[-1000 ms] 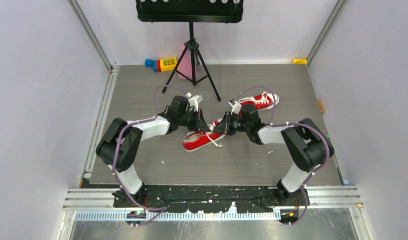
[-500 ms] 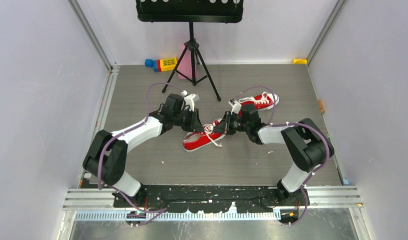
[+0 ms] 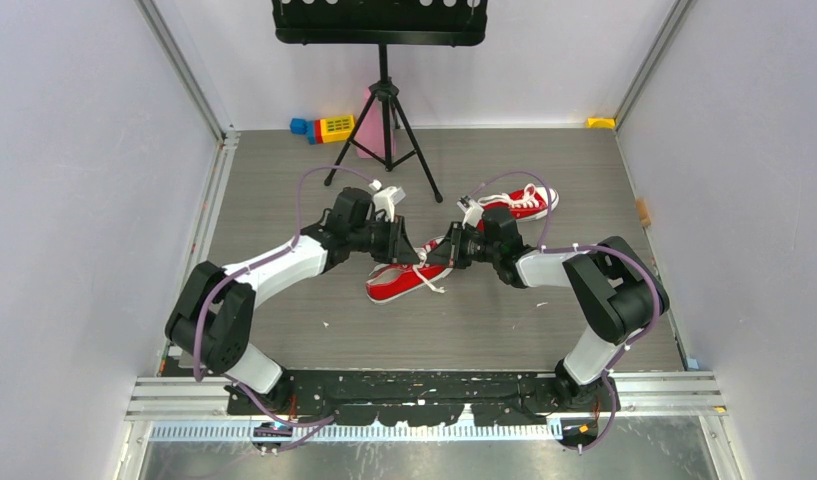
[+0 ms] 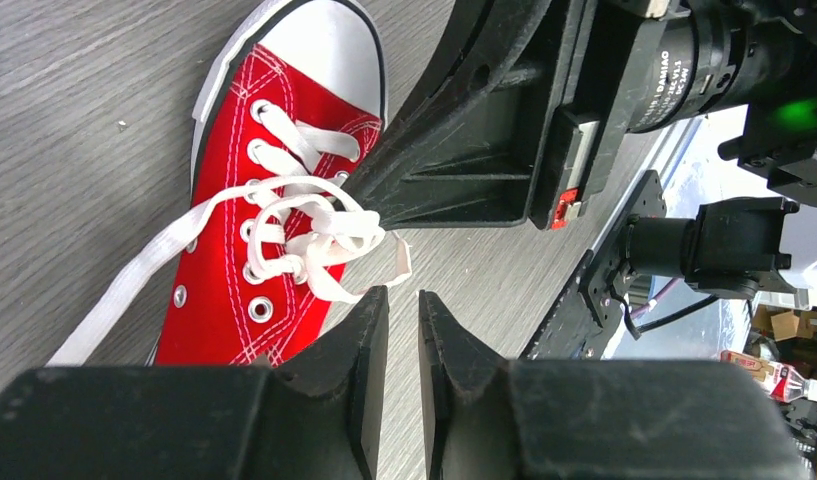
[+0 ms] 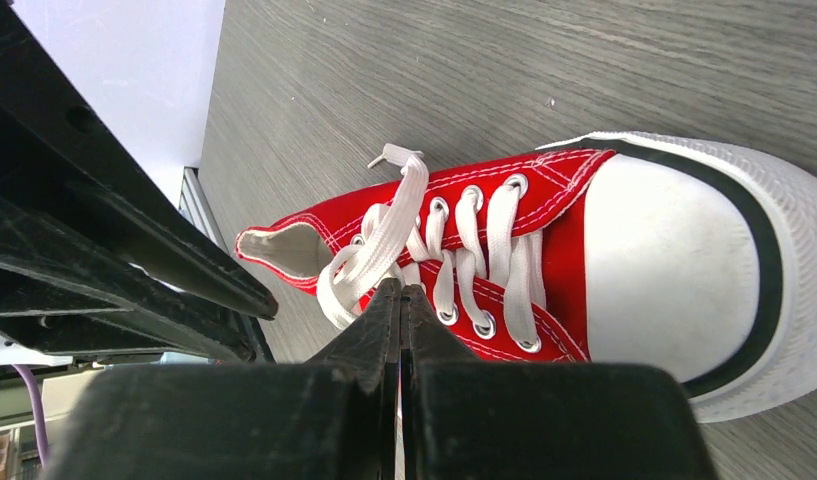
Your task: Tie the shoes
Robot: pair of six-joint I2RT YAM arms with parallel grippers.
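Note:
Two red shoes with white laces lie on the grey table. The near shoe (image 3: 399, 283) lies between my grippers, and its mate (image 3: 519, 203) lies behind the right arm. My right gripper (image 3: 439, 255) is shut on a loop of the near shoe's lace (image 5: 369, 255), its tips (image 5: 401, 290) over the shoe's tongue. In the left wrist view that lace (image 4: 324, 225) bunches where the right gripper's fingers (image 4: 454, 170) pinch it. My left gripper (image 4: 404, 295) hovers beside the near shoe (image 4: 234, 290), its jaws a narrow gap apart with nothing between them.
A black music stand's tripod (image 3: 384, 130) stands at the back centre, with a pink object (image 3: 367, 128) and blue and yellow toy blocks (image 3: 324, 127) beside it. A small yellow piece (image 3: 601, 122) sits in the back right corner. Walls close in both sides.
My left gripper has parted its jaws a little, drawn back to the left and come in toward the shoe again. The right gripper has kept its hold on the lace.

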